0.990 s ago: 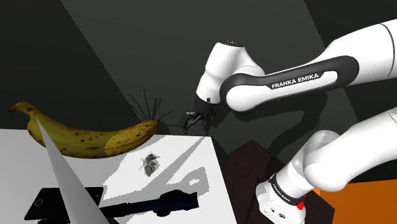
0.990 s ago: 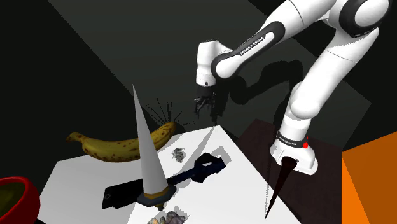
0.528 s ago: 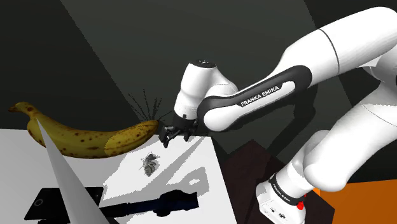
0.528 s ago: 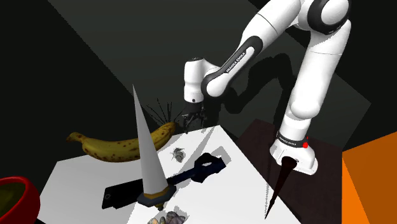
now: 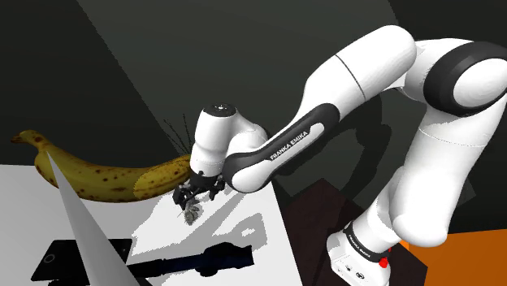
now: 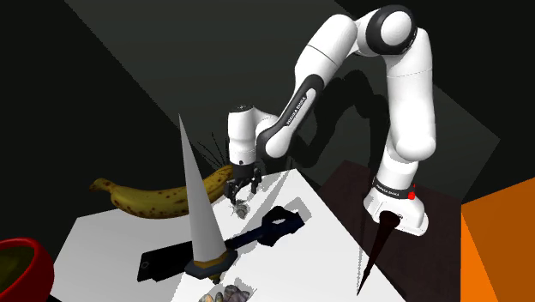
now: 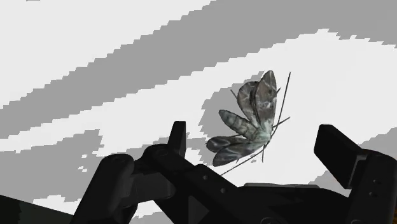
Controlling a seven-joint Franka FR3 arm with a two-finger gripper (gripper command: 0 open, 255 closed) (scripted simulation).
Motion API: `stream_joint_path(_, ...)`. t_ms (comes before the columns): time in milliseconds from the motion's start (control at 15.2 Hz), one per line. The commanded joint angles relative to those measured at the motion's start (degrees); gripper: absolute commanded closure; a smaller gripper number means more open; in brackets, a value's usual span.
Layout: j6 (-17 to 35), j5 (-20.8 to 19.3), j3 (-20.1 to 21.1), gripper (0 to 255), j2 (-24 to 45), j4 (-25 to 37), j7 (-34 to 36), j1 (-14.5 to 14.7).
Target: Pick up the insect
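Note:
The insect is a small grey winged bug with thin legs, lying on the white table near its far edge. My black gripper hangs just above it, open, fingers pointing down. In the wrist view the insect lies in the gap ahead of the two spread fingers, and neither touches it. In the second exterior view the gripper hovers right over the insect.
A spotted banana lies close beside the gripper, toward the shoulder view's left. A tall grey cone, a flat black slab and a dark tool sit nearer the front. A red bowl stands at a corner.
The arm has swung down and toward the shoulder view's left, from beyond the table's far edge to just above the insect. The insect has not moved.

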Motion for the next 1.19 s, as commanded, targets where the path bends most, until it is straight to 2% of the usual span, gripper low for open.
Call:
stream_joint_path(0, 0.5, -1.7, -0.9, 0, 3.1, 2.4, 2.0, 1.6)
stream_joint_path(594, 5.0, -5.1, -3.6, 0, 8.4, 2.9, 4.1, 3.7)
stream_joint_path(660, 4.9, -5.0, -3.6, 255, 8.3, 3.0, 4.1, 3.7)
stream_joint_path(1122, 4.9, -5.0, -3.6, 255, 8.3, 3.0, 4.1, 3.7)
